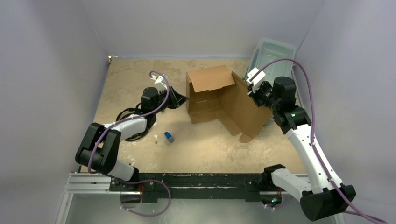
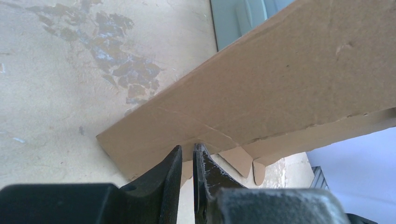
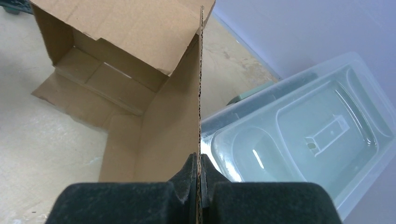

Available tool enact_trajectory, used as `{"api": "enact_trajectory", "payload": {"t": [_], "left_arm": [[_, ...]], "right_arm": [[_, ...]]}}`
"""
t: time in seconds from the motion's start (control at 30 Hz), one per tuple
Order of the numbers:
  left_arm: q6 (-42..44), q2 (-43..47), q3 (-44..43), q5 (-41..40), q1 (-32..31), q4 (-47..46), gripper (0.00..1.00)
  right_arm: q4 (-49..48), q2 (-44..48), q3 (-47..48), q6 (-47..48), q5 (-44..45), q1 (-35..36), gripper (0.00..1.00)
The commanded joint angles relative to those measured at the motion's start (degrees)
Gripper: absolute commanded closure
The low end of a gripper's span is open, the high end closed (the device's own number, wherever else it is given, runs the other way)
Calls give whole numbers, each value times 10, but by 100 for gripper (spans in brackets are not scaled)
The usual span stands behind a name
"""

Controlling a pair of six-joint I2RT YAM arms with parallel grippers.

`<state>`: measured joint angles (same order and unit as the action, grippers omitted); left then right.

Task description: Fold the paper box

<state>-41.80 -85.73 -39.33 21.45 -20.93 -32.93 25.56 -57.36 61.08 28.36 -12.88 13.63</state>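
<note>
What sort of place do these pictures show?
Probably a robot test cell in a lab: two arms on a metal rail at the edge of a worn table, plain pale walls close on three sides, and a half-folded paper box as the workpiece.

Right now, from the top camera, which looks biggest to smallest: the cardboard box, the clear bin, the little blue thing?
1. cardboard box, largest
2. clear bin, next, though it is partly hidden
3. little blue thing, smallest by far
</note>
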Motion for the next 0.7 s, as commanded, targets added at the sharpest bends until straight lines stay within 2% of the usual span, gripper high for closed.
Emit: {"api": "enact_trajectory", "payload": {"t": [0.0,0.3,0.47,0.67], "left_arm": [[20,25,-25,30,15,12,86],[37,43,-37,41,19,55,85],[36,30,-45,45,20,62,85],[40,33,-47,46,20,68,85]], "right_arm": [[-32,2,-9,6,33,2,100],[-20,5,13,27,12,9,100],[8,-6,55,58,5,26,100],[25,-23,85,89,37,54,100]]}}
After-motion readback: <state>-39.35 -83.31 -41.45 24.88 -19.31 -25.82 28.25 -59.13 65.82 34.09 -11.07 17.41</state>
